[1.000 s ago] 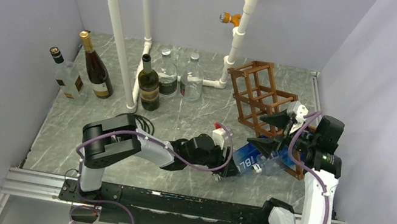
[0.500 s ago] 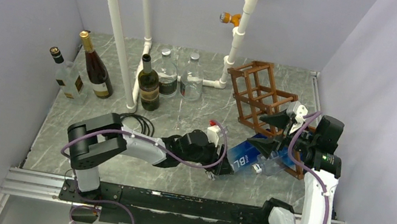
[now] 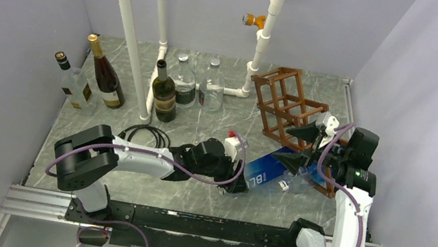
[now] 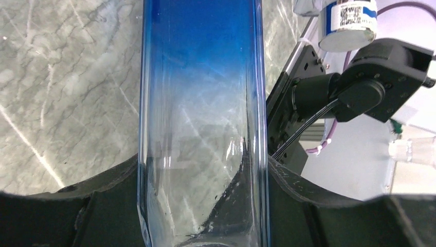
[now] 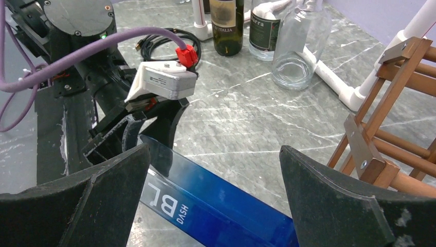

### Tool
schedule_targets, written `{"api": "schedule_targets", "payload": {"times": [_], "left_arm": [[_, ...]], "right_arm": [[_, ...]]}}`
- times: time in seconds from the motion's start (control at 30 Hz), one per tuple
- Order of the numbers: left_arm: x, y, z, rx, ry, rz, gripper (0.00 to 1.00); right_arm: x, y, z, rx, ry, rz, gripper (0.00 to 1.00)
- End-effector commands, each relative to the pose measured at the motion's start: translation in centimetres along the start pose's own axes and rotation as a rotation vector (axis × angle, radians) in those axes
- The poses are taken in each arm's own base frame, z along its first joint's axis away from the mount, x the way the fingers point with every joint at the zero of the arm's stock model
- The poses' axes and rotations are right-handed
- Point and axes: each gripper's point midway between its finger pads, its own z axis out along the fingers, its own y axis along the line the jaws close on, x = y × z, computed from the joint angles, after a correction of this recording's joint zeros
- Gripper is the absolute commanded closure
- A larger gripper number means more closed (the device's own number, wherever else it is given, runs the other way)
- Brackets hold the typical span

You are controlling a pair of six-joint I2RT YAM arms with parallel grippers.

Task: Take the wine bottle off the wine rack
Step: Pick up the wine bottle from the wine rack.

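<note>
Clamping blue wine bottle (image 3: 267,171) by clear end, left gripper (image 3: 239,180) holds it near-horizontal, likely for lengthwise pull from wine rack (image 3: 287,105); far end hidden at lower cell. Right gripper (image 3: 297,145) spread wide, empty, above bottle.

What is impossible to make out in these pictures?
- Top view: the right pincer covers the far end of the wine bottle, so whether it is inside the wine rack is unclear.
- Right wrist view: the label beyond "BL" is hidden by the pincer and the bottom edge.
- Left wrist view: the bottle's near end is cut off below the left pincer.
</note>
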Motion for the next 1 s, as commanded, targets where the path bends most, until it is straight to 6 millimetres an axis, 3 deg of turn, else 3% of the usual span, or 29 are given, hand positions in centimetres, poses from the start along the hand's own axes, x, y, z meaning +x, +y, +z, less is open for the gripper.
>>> {"api": "schedule_targets", "payload": {"times": [0.0, 0.4, 0.97], "left_arm": [[-4.5, 0.2, -1.9, -0.053, -0.130, 0.069, 1.00], [-3.7, 2.0, -5.2, -0.195, -0.042, 0.217, 1.00], [-2.5, 2.4, -9.1, -0.224, 0.090, 0.413, 1.00]], "right_arm": [[-0.3, 0.3, 0.0, -0.010, -0.008, -0.044, 0.00], [0.0, 0.5, 0.1, -0.023, -0.011, -0.045, 0.00], [1.4, 1.3, 0.7, -0.094, 0.002, -0.110, 0.00]]}}
